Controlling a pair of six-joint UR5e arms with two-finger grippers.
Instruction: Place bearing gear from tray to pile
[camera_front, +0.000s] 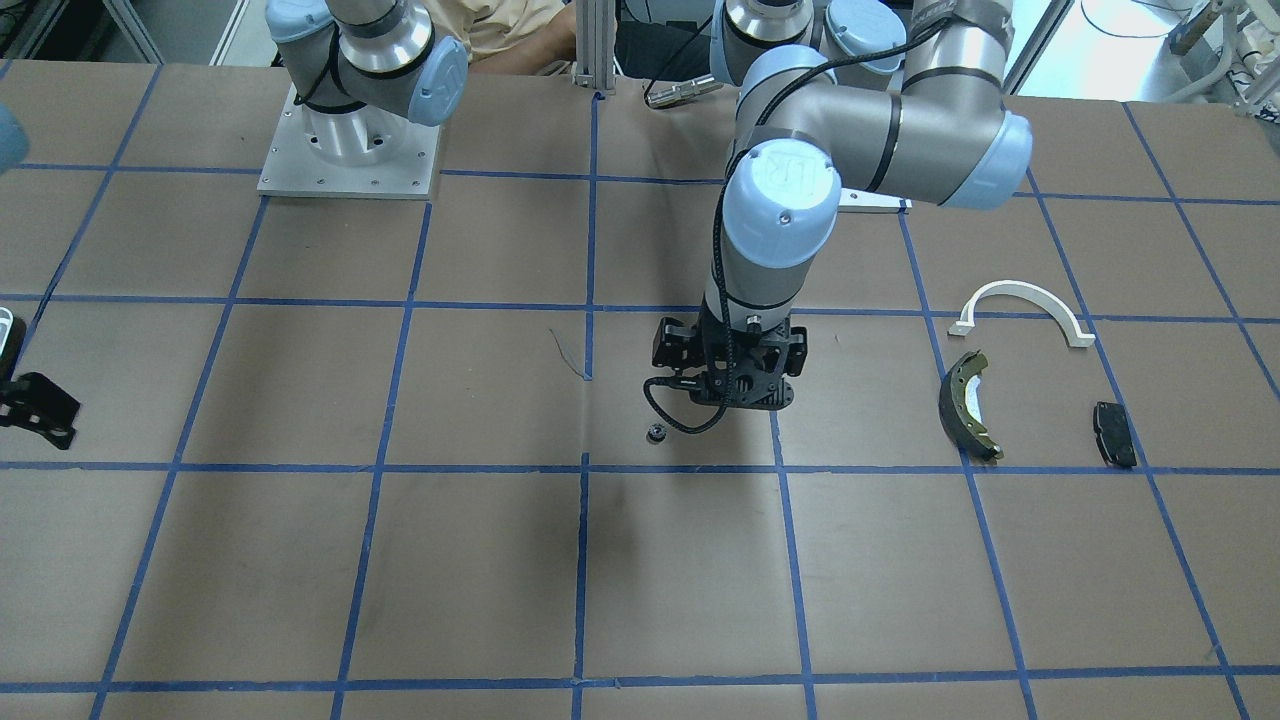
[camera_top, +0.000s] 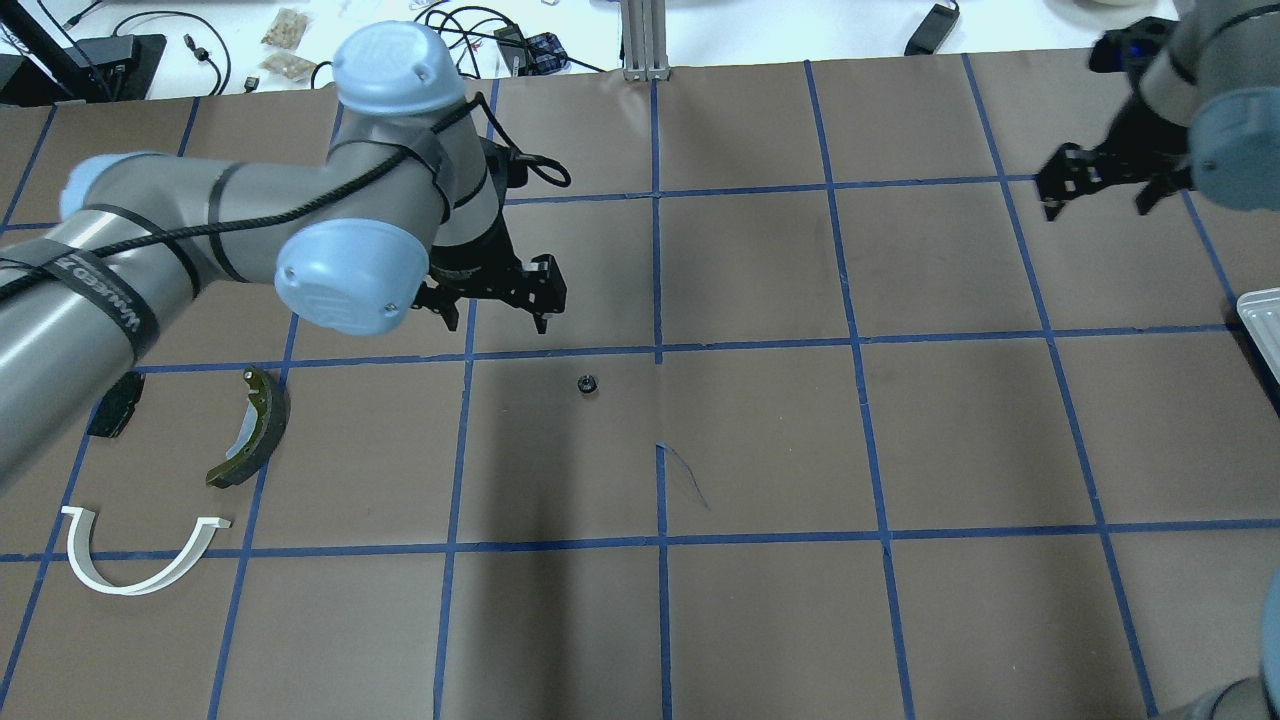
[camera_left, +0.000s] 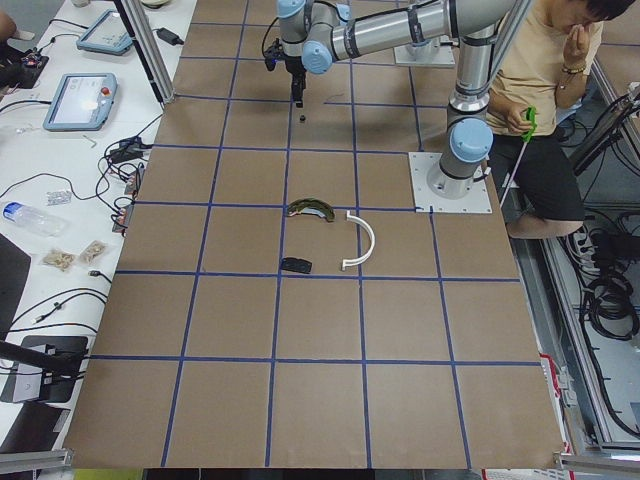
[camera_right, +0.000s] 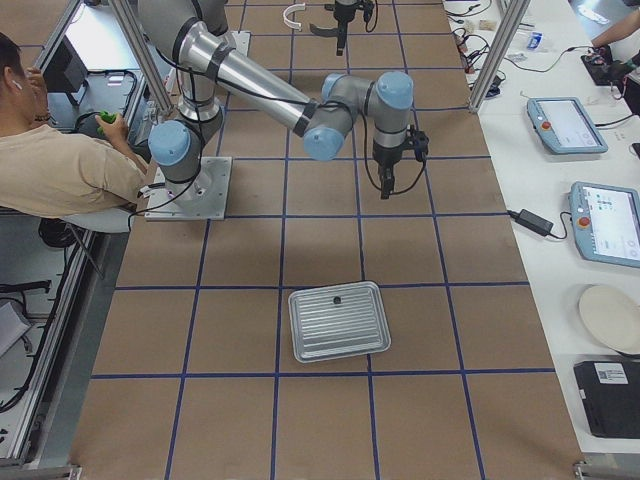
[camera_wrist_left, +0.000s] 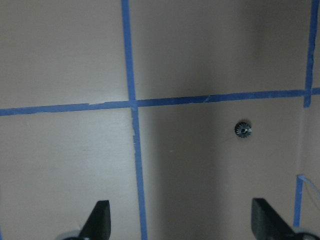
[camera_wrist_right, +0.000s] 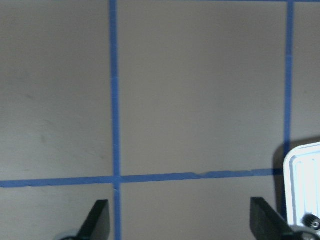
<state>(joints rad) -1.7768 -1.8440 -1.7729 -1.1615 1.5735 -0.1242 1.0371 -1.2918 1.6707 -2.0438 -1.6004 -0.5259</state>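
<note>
A small black bearing gear (camera_top: 586, 384) lies loose on the brown table near its middle; it also shows in the front view (camera_front: 656, 432) and the left wrist view (camera_wrist_left: 243, 130). My left gripper (camera_top: 495, 322) hovers open and empty just beyond the gear, to its left. The pile sits at the left: an olive brake shoe (camera_top: 255, 425), a white arched strip (camera_top: 95, 572) and a black pad (camera_top: 115, 405). My right gripper (camera_top: 1095, 205) is open and empty, beyond the metal tray (camera_top: 1262, 325). Another small gear (camera_right: 337, 299) lies in the tray (camera_right: 338, 340).
Blue tape lines grid the table. A person (camera_right: 60, 160) sits behind the robot bases. Tablets and cables lie on the white bench past the table's far edge (camera_right: 565, 125).
</note>
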